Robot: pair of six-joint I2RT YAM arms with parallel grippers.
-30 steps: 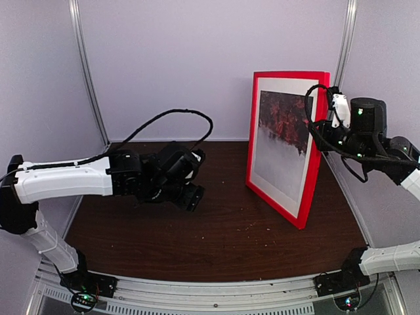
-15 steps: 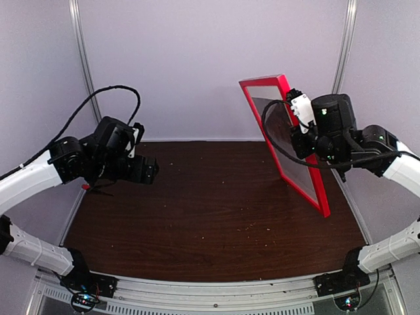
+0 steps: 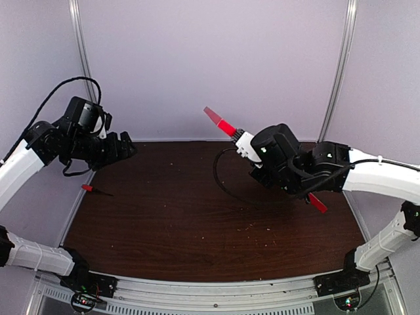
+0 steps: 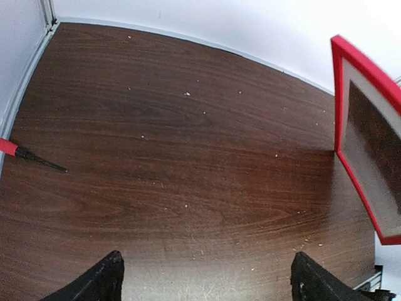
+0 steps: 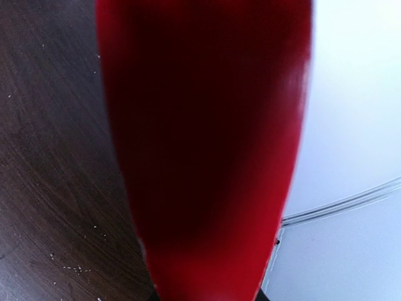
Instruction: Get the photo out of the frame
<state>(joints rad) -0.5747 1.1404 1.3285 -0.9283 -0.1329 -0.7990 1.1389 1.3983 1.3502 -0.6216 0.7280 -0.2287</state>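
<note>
My right gripper (image 3: 241, 139) is shut on the red frame (image 3: 220, 122) and holds it above the table, tilted and edge-on to the top camera. Only thin red strips show there, on either side of the arm. In the right wrist view the frame (image 5: 200, 144) fills the middle and hides the fingers. The left wrist view shows the frame (image 4: 343, 106) at the right, with a pale band and a dark brown panel inside its red rim. I cannot make out the photo. My left gripper (image 3: 125, 147) is open and empty, raised at the far left; it also shows in the left wrist view (image 4: 207, 290).
A red-handled screwdriver (image 3: 88, 189) lies on the dark wood table (image 3: 184, 223) near its left edge, also in the left wrist view (image 4: 12, 149). White walls close in the back and both sides. Small crumbs dot the table.
My right arm swung the frame left and tipped it over, from standing face-on to edge-on. My left arm drew back and up to the far left.
</note>
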